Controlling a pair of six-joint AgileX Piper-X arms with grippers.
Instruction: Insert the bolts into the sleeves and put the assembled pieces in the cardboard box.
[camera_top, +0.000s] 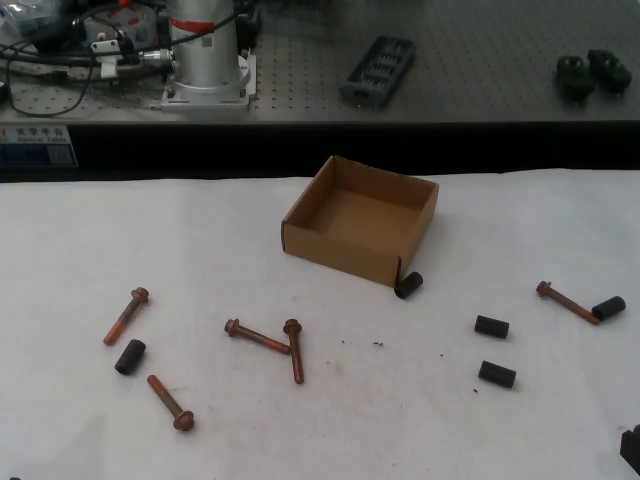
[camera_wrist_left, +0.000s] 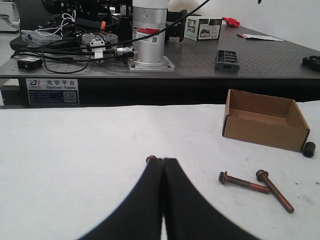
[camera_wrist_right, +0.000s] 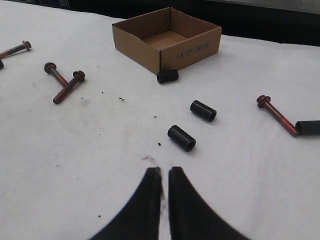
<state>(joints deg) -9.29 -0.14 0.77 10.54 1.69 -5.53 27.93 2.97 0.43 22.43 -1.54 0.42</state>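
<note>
Closed and empty, the left claw and right claw are sitting low. Most bolts are lying at 8 o'clock, most sleeves at 4 o'clock, the cardboard box at 12. Bumped sleeves might be rolling away, since they are round.

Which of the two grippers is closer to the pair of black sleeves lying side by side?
Right. The right gripper sits just short of the sleeves, which lie right ahead of it. The left gripper is over at the near left edge, well off to their side.
</note>
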